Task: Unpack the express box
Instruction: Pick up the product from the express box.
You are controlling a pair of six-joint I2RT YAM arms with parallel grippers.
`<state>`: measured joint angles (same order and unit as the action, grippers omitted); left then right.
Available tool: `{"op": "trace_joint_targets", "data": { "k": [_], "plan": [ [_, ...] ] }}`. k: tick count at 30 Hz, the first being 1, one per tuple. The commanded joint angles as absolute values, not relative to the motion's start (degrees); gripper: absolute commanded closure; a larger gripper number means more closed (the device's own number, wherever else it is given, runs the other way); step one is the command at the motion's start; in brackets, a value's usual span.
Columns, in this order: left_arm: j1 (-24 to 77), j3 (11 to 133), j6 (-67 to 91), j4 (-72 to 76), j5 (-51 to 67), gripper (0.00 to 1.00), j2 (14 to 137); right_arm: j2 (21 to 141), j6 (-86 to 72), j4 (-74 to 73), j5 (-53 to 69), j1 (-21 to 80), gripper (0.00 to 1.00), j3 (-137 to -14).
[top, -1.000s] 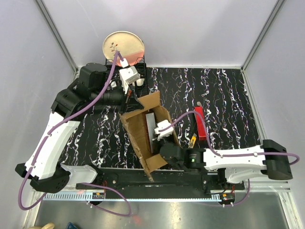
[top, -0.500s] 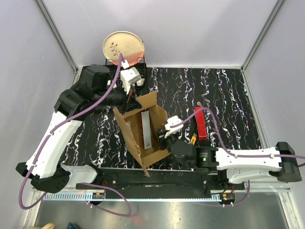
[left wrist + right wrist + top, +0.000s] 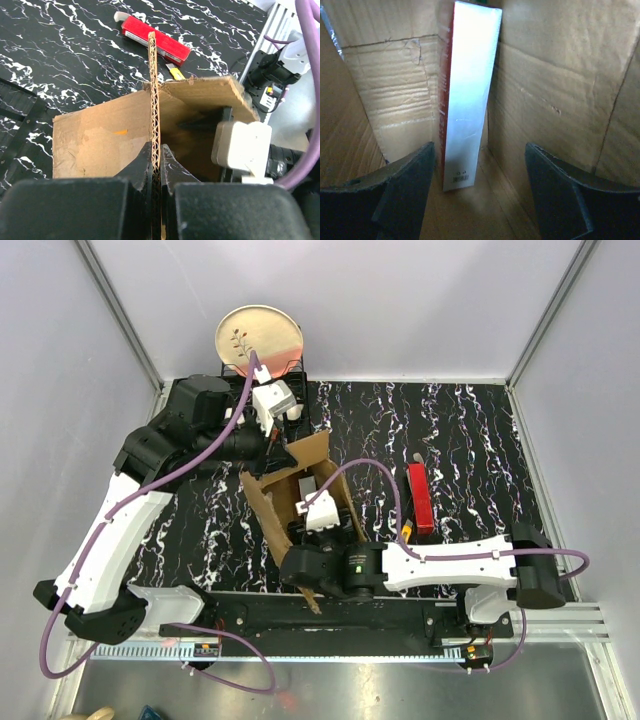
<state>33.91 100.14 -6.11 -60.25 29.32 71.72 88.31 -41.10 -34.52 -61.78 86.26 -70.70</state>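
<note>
The left arm [image 3: 110, 530] and right arm [image 3: 450, 562] pair white shells with black joints; purple cables [image 3: 306, 15] loop along both. White camera housings [image 3: 272, 400] top the wrists; left claw [image 3: 156, 147] and right claw [image 3: 479, 150] carry matt black fingers [image 3: 402, 190].

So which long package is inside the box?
The red-edged package standing inside the express box, facing the right gripper; the other red package lies on the table.

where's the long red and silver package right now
In the right wrist view, the package sits inside the express box, just left of centre, against the cardboard where two walls meet.
</note>
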Motion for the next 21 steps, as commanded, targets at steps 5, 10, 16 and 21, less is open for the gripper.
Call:
{"op": "trace_joint_targets", "data": {
  "k": [5, 10, 16, 21],
  "plan": [
    [34.0, 104.7, -4.8, -54.1, 37.4, 1.0, 69.6, 75.3, -37.9, -13.9, -58.1, 82.4, 0.13, -56.4],
    [34.6, 107.0, -4.9, -54.3, 42.2, 1.0, 70.3, 74.2, -34.2, -3.5, -56.7, 81.2, 0.03, -51.5],
    [38.8, 110.1, -6.9, -56.2, 45.1, 1.0, 71.9, 77.1, -31.1, 4.6, -56.4, 77.2, 0.0, -50.3],
    [40.2, 110.1, -6.1, -56.2, 47.6, 1.0, 72.7, 76.8, -12.5, 39.1, -56.4, 74.8, 0.0, -39.6]
  ]
}}
